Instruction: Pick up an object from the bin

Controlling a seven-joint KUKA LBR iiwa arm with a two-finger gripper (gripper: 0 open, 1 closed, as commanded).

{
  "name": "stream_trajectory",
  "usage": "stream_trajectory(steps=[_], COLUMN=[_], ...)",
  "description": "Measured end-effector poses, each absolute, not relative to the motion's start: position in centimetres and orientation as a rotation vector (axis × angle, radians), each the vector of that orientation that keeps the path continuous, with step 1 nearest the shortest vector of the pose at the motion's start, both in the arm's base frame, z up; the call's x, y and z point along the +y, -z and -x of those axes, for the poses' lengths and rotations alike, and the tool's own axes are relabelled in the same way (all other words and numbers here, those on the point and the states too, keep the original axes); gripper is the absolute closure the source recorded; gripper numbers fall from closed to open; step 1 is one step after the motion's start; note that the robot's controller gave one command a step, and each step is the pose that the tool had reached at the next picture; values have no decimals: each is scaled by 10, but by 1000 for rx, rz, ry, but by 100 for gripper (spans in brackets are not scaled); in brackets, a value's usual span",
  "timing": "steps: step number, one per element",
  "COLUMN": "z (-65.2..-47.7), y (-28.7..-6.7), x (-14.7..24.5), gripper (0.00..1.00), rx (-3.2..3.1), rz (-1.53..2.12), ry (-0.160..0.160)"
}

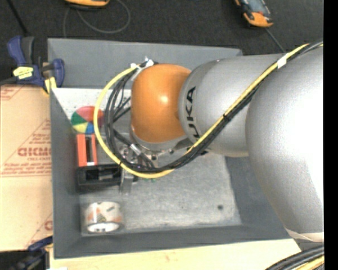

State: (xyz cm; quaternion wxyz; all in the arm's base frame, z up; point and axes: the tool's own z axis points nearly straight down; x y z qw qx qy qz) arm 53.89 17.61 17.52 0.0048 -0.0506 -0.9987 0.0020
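A grey metal bin [231,170] seen from above, with a large silver robot arm [259,111] reaching into it from the right and covering much of the bin's upper and right parts. The arm ends in a rounded orange cover [158,103] at the wrist, ringed by looped yellow and black cables [109,142]. Below the cover, the wrist's metal end sits low over the left half of the bin. The jaws lie under the wrist and cables, so I cannot tell whether they are open or closed, or whether they have hold of anything. Four small things lie in a column along the bin's left wall. At the top is a ball [82,121] with red, yellow, green and blue patches, partly behind the cables. Just below it is an orange-red rectangular object [84,149] with a darker stripe, lying lengthwise. Below that, touching or nearly touching it, is a black block [98,175] lying crosswise; its right end meets the metal parts under the wrist, making it the thing nearest the jaws. Near the bin's lower left corner, apart from the block, lies a clear cylinder [103,216] with white and orange marks, on its side.
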Motion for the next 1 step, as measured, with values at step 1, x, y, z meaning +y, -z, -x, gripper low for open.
stream_trajectory(steps=[1], z=[-545], y=[-203], x=[178], gripper=[100], rx=[-3141], rz=[138], ry=[-1])
